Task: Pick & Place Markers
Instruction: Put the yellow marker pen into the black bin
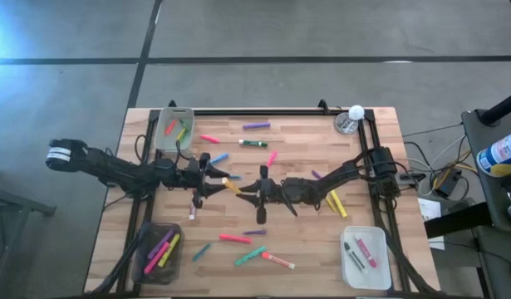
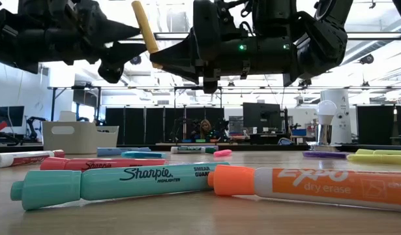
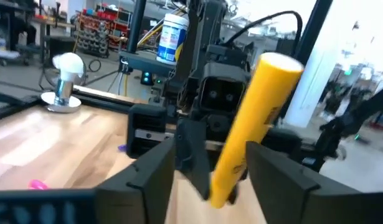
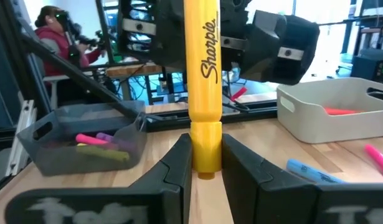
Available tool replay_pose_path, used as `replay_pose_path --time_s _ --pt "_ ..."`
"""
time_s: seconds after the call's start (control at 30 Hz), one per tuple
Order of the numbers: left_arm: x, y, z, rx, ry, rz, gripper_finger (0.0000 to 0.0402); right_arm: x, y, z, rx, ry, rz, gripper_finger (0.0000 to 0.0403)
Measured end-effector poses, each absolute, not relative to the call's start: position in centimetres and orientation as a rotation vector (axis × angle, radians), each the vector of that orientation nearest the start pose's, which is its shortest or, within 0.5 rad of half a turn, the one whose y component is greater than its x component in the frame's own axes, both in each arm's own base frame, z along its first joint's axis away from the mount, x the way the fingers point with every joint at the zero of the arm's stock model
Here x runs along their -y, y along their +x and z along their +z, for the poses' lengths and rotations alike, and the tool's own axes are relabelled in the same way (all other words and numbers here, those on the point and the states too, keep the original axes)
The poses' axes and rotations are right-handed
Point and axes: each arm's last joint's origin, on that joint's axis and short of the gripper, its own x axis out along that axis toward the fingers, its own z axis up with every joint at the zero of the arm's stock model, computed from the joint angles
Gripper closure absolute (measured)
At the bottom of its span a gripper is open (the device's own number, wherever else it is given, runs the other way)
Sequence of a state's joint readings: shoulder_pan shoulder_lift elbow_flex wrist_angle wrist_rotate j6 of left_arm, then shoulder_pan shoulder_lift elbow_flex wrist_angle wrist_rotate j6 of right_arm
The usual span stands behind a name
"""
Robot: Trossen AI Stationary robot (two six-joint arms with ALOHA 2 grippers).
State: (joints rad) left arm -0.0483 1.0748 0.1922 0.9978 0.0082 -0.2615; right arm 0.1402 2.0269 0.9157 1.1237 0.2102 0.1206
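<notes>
A yellow marker (image 1: pixel 231 185) hangs in the air over the table's middle, between my two grippers. My right gripper (image 4: pixel 207 155) comes in from the table's right and is shut on it. My left gripper (image 3: pixel 219 171) reaches in from the left and is open. Its fingers (image 3: pixel 157 165) stand on either side of the yellow marker (image 3: pixel 253 124) with a gap on each side. Other markers (image 1: pixel 255 126) lie scattered flat on the wooden table (image 1: pixel 305 141). My right gripper pinches the yellow marker between its two fingers near its lower end (image 4: pixel 207 140). The fingers come level from the table's right and lie across it. The marker stands roughly upright above the fingers (image 2: pixel 146 27), leaning a little, lifted clear of the table.
A white bin (image 1: pixel 174 129) sits far left, a dark bin (image 1: pixel 159 253) near left, and a white bin (image 1: pixel 365 257) near right; each holds markers. A lamp (image 1: pixel 351 120) stands far right. A teal marker (image 2: pixel 115 183) and an orange one (image 2: pixel 311 186) lie by the near edge.
</notes>
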Motion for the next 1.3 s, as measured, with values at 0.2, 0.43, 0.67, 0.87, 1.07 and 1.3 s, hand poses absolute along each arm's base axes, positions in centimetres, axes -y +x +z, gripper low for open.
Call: replay_pose_path --time_s 0.2,0.43,0.67,0.87,1.07,1.3 --pt "1.3 19.3 20.0 0.126 -0.254 -0.117 0.0179 -4.7 39.1 15.1 0.027 0.132 -0.114 0.0339" --pt "1.3 19.6 20.9 0.173 -0.222 -0.090 0.0179 -4.8 39.2 14.9 0.005 0.134 -0.097 0.0339" --pt "1.2 20.0 21.8 0.203 -0.194 -0.064 0.0208 -5.0 39.3 15.0 0.008 0.127 -0.069 0.0338" --pt "1.4 20.1 22.1 0.214 -0.169 -0.067 0.0313 -5.1 39.3 15.0 0.009 0.139 -0.069 0.0299" --pt "1.4 20.4 23.3 0.243 -0.176 -0.051 0.0340 -5.1 39.3 14.9 -0.007 0.148 -0.069 0.0245" --pt "2.2 21.1 26.5 -0.058 -0.202 -0.057 0.0340 -5.0 39.2 13.9 -0.113 0.077 -0.076 0.0219"
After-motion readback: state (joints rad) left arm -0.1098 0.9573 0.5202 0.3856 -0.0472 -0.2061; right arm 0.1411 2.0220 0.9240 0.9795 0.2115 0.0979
